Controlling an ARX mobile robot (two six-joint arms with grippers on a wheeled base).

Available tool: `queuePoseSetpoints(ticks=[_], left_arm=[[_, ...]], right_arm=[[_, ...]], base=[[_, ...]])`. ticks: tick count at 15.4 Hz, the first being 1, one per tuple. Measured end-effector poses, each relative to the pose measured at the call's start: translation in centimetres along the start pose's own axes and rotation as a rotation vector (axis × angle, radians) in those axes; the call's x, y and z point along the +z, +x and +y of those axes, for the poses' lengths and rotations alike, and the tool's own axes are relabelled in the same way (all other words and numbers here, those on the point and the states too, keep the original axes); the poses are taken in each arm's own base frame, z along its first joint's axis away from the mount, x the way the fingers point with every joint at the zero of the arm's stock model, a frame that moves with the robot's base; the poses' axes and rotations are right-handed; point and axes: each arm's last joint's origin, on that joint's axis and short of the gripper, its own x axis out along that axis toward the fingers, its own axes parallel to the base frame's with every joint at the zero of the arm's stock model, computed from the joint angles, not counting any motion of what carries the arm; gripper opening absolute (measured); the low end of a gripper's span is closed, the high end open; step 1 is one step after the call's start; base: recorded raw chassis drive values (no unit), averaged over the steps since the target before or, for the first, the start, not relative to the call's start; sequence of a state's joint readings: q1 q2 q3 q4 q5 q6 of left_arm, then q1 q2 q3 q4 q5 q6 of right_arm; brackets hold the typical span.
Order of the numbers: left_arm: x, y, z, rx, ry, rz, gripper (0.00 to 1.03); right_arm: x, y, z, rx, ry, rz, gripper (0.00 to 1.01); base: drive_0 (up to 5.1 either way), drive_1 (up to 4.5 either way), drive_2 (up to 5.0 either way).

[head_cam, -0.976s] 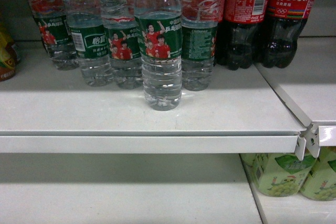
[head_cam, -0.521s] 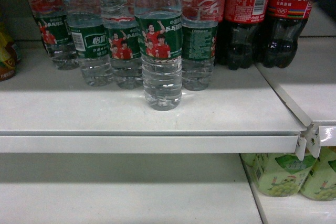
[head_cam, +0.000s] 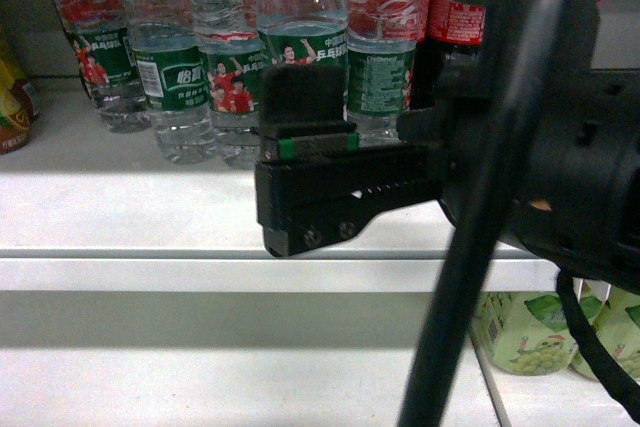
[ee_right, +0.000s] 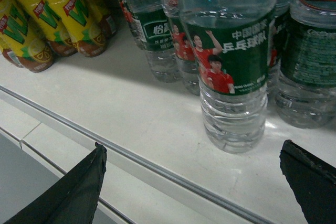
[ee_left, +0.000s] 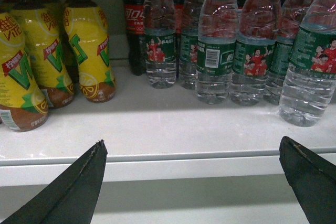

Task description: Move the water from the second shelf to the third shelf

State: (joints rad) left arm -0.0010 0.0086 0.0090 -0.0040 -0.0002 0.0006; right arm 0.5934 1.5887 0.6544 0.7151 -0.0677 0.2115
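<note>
1. Right gripper (head_cam: 305,137) fills the near right of the head view, dark body and cable close to the lens. It hangs in front of the shelf (head_cam: 150,207), level with the bottle row.
2. Right wrist view: both fingertips (ee_right: 73,192) sit far apart at the lower corners, so the jaws are wide. Nothing is between them.
3. Left gripper (ee_left: 191,182): fingertips likewise spread to the frame corners, wide and holding nothing, reaching across the shelf's front lip in the view.
4. The water (ee_right: 228,61) stands upright on the shelf, forward of the other bottles and nearest the edge. In the right wrist view it lies ahead of the fingertips, apart from them.
5. Head view: the gripper covers most of that bottle. Probably no contact, but the overlap hides the gap.
6. Behind it, a row of like water bottles (head_cam: 180,77) stands upright.
7. Further right, cola bottles (head_cam: 455,27) with red labels.
8. Far left, yellow drink bottles (ee_left: 86,45) on the same shelf.
</note>
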Motion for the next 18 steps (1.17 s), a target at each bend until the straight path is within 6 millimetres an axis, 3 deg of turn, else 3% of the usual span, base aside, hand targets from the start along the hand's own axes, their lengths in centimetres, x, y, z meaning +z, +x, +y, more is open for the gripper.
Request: queuePoseSetpoints(ticks=[5,18], left_arm=[[0.0,0.0,0.0,0.000,0.000,0.000,0.98],[0.0,0.0,0.0,0.000,0.000,0.000,0.98]], right_arm=[[1.8,5.0,0.2,-0.141,0.019,0.007,0.98],[2.2,9.5,0.1,-0.254,-0.012,0.024,0.98]], base=[[0.0,0.00,0.0],[0.0,0.00,0.0]])
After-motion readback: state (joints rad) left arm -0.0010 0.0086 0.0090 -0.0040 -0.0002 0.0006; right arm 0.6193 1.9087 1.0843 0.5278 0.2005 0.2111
